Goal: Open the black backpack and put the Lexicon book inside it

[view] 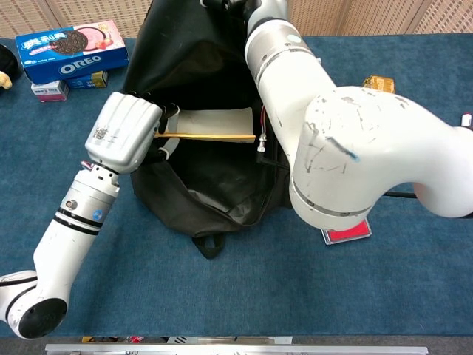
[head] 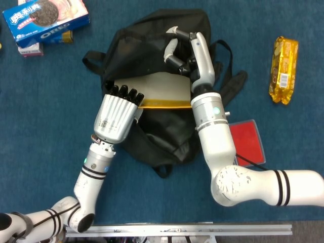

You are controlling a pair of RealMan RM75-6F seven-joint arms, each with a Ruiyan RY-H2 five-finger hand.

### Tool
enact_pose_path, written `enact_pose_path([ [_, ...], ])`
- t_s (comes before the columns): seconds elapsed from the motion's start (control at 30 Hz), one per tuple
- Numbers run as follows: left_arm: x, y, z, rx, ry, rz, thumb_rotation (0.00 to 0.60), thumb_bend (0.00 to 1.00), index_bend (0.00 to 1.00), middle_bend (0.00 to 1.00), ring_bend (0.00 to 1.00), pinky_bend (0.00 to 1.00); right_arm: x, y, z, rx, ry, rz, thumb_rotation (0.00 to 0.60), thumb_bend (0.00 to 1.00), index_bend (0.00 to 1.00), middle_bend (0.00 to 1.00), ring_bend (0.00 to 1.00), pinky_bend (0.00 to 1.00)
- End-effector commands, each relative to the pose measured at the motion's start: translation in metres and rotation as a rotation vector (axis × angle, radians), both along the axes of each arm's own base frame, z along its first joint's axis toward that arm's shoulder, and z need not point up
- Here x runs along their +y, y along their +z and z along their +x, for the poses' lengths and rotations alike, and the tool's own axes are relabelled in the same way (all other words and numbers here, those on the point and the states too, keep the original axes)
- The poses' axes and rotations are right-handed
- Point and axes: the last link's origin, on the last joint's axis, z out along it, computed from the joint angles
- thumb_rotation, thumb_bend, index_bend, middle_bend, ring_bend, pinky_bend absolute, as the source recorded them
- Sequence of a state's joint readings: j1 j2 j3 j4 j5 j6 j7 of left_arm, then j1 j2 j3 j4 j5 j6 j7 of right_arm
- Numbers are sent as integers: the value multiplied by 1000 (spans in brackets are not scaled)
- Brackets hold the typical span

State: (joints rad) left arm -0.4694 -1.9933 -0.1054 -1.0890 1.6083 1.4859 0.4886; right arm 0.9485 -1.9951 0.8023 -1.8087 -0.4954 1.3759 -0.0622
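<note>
The left hand (head: 117, 112) grips the Lexicon book (head: 161, 90) inside the open black backpack (head: 157, 134). At 1 o'clock, the right hand (head: 188, 53) pinches the backpack's upper flap.
</note>
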Motion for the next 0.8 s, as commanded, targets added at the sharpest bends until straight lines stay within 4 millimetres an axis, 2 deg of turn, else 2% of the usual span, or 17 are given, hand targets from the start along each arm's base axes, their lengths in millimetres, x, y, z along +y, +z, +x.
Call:
enact_pose_path([
  [0.03, 2, -2, 7, -12, 22, 2, 600, 340, 627, 625, 498, 541, 0, 0, 0, -1, -2, -1, 600, 794, 812, 710, 543, 778],
  [0.43, 16, -8, 15, 5, 48, 8, 600, 341, 627, 625, 498, 546, -1, 1, -1, -10, -8, -2, 600, 794, 812, 710, 543, 778],
  [0.8, 13, -24, 23, 34, 34, -25, 600, 340, 631, 627, 497, 548, 0, 0, -1, -16, -8, 9, 600, 794, 812, 710, 543, 778],
])
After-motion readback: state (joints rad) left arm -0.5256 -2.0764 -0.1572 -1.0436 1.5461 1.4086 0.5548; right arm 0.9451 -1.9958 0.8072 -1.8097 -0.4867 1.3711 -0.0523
